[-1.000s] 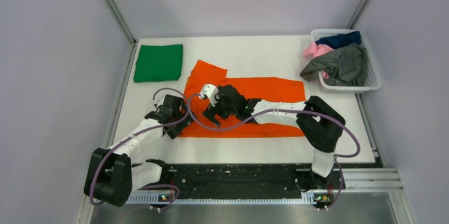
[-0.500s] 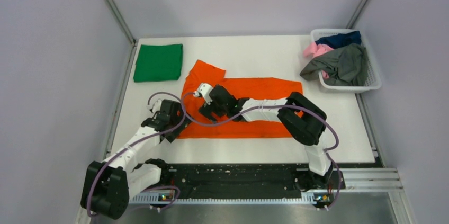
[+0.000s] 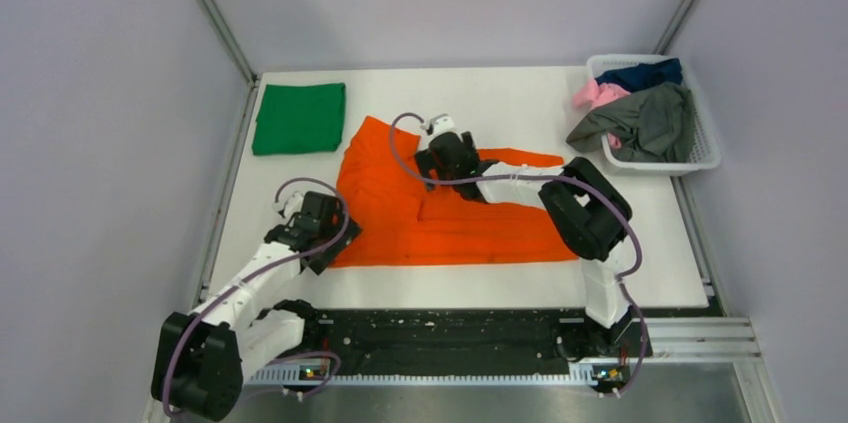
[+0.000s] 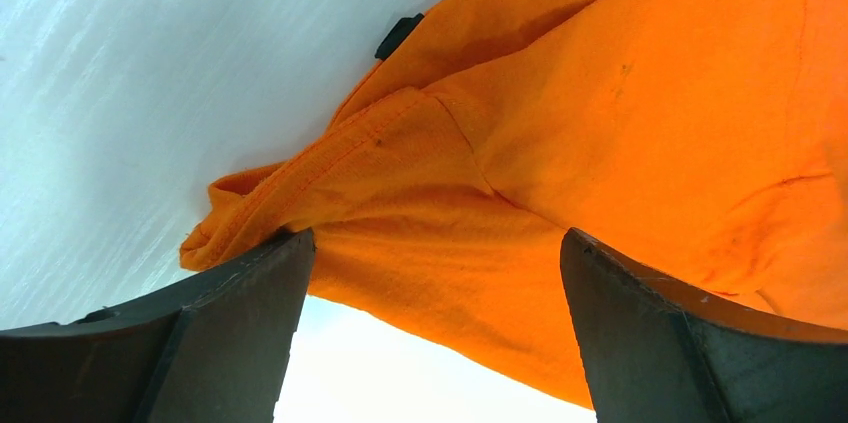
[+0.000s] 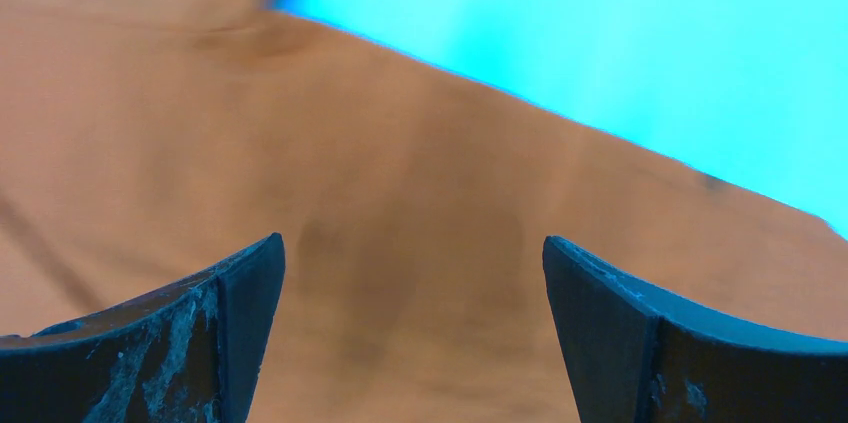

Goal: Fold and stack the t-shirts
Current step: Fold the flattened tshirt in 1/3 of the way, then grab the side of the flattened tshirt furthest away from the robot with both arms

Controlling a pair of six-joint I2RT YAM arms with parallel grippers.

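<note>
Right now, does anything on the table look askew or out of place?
The bright orange cloth t-shirt lies rumpled, its left part ridged with creases and its far edge slanting. The grey cloth t-shirt droops over the rim of the white plastic lattice basket. Nothing looks spilled or damaged.

You're seeing | spread t-shirt (image 3: 470, 228): bright orange | folded t-shirt (image 3: 299, 118): plain green | basket (image 3: 706, 155): white lattice | grey t-shirt (image 3: 650, 123), pink t-shirt (image 3: 592, 94), navy t-shirt (image 3: 640, 73)
</note>
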